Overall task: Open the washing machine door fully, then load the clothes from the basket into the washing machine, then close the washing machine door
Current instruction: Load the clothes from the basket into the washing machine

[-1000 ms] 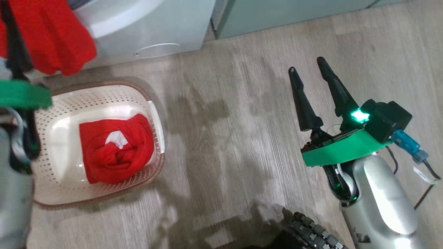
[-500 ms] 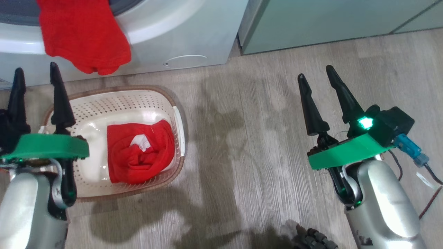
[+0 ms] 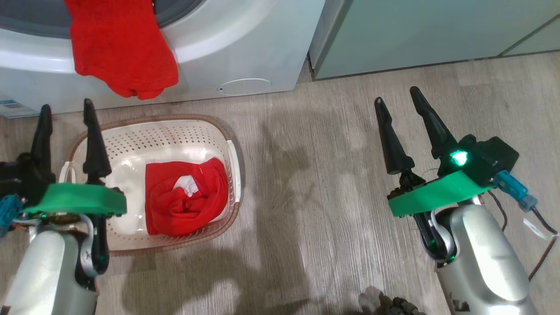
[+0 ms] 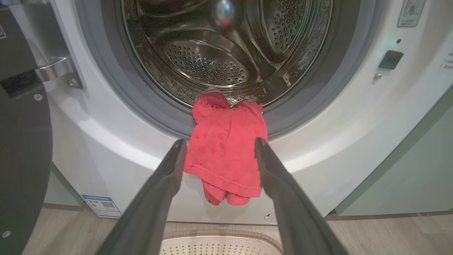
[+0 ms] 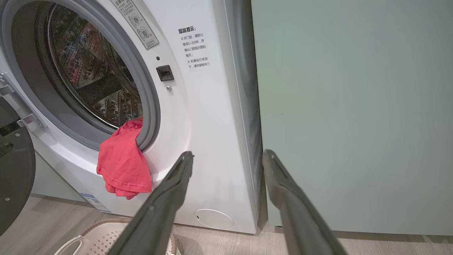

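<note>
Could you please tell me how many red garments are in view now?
2. One garment hangs from the washer mouth; a second garment lies bunched in the basket. More may be hidden underneath.

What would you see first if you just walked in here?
A bright red garment hangs out of the washing machine, draped over the lip of its round opening. Just below, a second red bundle lies in the white basket on the floor. The open left gripper shows by the basket's left end, and the open right gripper over the floor.

Left hand point(image 3: 67, 105) pulled back from hanging red garment point(image 3: 122, 48).
</note>
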